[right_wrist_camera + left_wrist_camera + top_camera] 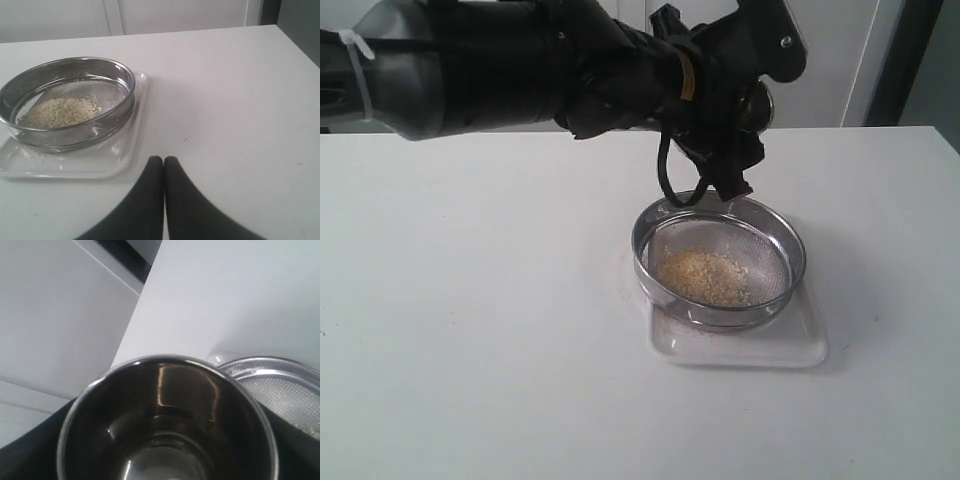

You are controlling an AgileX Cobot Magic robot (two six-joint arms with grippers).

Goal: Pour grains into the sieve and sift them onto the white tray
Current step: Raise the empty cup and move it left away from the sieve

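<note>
The sieve [642, 262] rests on the white tray [798, 347], with a pile of grains [706, 277] on its mesh. My left gripper [744, 125] hangs above the sieve's far rim, shut on a small steel cup [761, 104]. In the left wrist view the cup [125, 415] fills the picture, mouth toward the camera, with no grains showing inside, and the sieve [280, 365] lies beyond it. In the right wrist view my right gripper [164, 159] is shut and holds nothing, low over the table near the tray [120, 155], the sieve [116, 116] and the grains [60, 111].
The white table [470, 300] stretches around the tray. Its far edge meets a pale wall [840, 60]. The left arm [500, 60] reaches across the top of the exterior view. A few stray grains lie on the tray beside the sieve.
</note>
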